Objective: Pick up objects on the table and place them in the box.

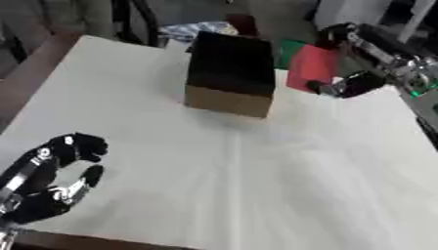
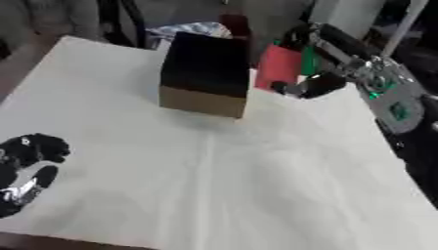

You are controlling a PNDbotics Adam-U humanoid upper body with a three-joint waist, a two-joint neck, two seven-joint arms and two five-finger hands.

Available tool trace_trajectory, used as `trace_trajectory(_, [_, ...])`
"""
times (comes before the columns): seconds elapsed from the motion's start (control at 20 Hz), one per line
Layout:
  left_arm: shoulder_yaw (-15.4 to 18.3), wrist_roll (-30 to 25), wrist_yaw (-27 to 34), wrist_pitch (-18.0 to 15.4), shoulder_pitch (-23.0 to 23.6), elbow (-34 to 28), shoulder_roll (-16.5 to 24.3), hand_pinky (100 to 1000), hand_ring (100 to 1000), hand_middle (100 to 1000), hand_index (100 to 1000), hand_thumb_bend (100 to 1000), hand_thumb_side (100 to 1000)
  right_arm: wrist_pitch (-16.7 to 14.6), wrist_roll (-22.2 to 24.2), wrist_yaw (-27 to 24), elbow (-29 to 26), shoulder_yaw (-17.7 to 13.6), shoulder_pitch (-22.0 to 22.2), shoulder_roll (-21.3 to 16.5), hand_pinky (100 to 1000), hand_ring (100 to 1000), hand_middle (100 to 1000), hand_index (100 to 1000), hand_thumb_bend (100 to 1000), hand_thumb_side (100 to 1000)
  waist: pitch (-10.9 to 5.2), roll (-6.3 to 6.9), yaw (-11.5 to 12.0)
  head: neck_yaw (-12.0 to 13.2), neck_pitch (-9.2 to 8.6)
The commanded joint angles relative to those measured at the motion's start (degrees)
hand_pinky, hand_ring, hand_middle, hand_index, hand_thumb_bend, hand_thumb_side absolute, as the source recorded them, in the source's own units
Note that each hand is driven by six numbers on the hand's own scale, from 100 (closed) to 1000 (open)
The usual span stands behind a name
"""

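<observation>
Soft, even indoor light on the pale table (image 1: 256,185) — slight motion blur, mostly around the right hand and red object, faint shadows only.

Motion blur smears the red object (image 1: 312,66); the box (image 1: 231,73) hides its own inside

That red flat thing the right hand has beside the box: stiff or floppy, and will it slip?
The red object looks like a flat-faced packet that keeps straight edges while held upright, so probably fairly stiff and light. The right hand seems to grip only its lower edge, so it could pivot or slip. Its surface finish can't be made out.
</observation>
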Motion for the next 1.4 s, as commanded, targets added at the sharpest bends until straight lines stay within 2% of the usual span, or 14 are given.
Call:
trace_trajectory(0.05, [-0.78, -1.54, 1.76, -0.59, -1.63, -1.80, -0.16, 737, 741, 694, 798, 292, 385, 0.26, -2.62, 0.03, 3.47, -2.62, -2.02, -2.35, 690, 876, 489, 613, 325, 100, -0.46, -0.01, 1.00, -2.28, -1.39])
trace_trajectory(0.45, [-1.87, -2.84, 3.75, -0.62, -4.16, -2.36, -0.86, 729, 735, 690, 796, 294, 374, 0.40, -8.02, -1.51, 10.81, -5.03, -4.98, -1.61, 695, 893, 517, 645, 238, 100, 0.75, -1.33, 5.43, -7.94, -2.93])
trace_trajectory(0.7, [-2.20, -3.10, 4.20, -0.63, -4.89, -2.46, -1.24, 725, 731, 686, 795, 294, 378, 0.04, -9.38, -1.26, 14.21, -5.16, -7.00, 0.01, 706, 927, 569, 691, 169, 100, 1.42, -1.56, 7.10, -10.08, -3.07])
trace_trajectory(0.85, [-2.32, -3.18, 4.30, -0.66, -5.09, -2.45, -1.39, 724, 729, 684, 795, 294, 380, -0.40, -9.28, -0.61, 15.57, -4.98, -8.02, 1.18, 712, 946, 608, 720, 166, 100, 1.69, -1.57, 7.84, -10.79, -2.93])
trace_trajectory(0.9, [-2.33, -3.17, 4.34, -0.65, -5.16, -2.45, -1.47, 723, 728, 683, 794, 295, 381, -0.53, -9.27, -0.35, 15.96, -4.93, -8.27, 1.54, 719, 962, 637, 745, 233, 100, 1.77, -1.57, 8.04, -11.03, -2.95])
trace_trajectory(0.95, [-2.33, -3.14, 4.38, -0.61, -5.21, -2.43, -1.56, 723, 726, 682, 794, 295, 382, -0.84, -9.02, -0.16, 16.32, -4.78, -8.47, 1.95, 726, 973, 657, 760, 144, 114, 1.84, -1.56, 8.22, -11.25, -2.96])
trace_trajectory(1.0, [-2.34, -3.10, 4.42, -0.57, -5.25, -2.43, -1.63, 722, 725, 681, 793, 295, 383, -1.26, -8.67, -0.12, 16.65, -4.69, -8.63, 2.30, 734, 994, 696, 794, 153, 167, 1.91, -1.53, 8.32, -11.41, -2.95])
trace_trajectory(1.15, [-2.32, -3.02, 4.46, -0.50, -5.34, -2.43, -1.75, 721, 723, 679, 793, 294, 386, -2.62, -7.55, -0.09, 17.66, -4.51, -9.01, 3.17, 767, 1000, 809, 879, 246, 324, 2.14, -1.44, 8.32, -11.82, -2.89])
trace_trajectory(1.2, [-2.29, -2.96, 4.45, -0.46, -5.36, -2.40, -1.78, 720, 722, 678, 793, 294, 388, -3.06, -7.33, -0.02, 17.81, -4.48, -9.09, 3.36, 779, 1000, 843, 900, 286, 351, 2.22, -1.44, 8.25, -11.87, -2.89])
trace_trajectory(1.4, [-2.23, -2.84, 4.29, -0.30, -5.45, -2.28, -1.91, 719, 721, 677, 793, 294, 395, -4.05, -7.25, 0.27, 17.77, -4.23, -9.07, 4.08, 810, 1000, 912, 936, 326, 422, 2.57, -1.58, 7.85, -11.95, -2.96])
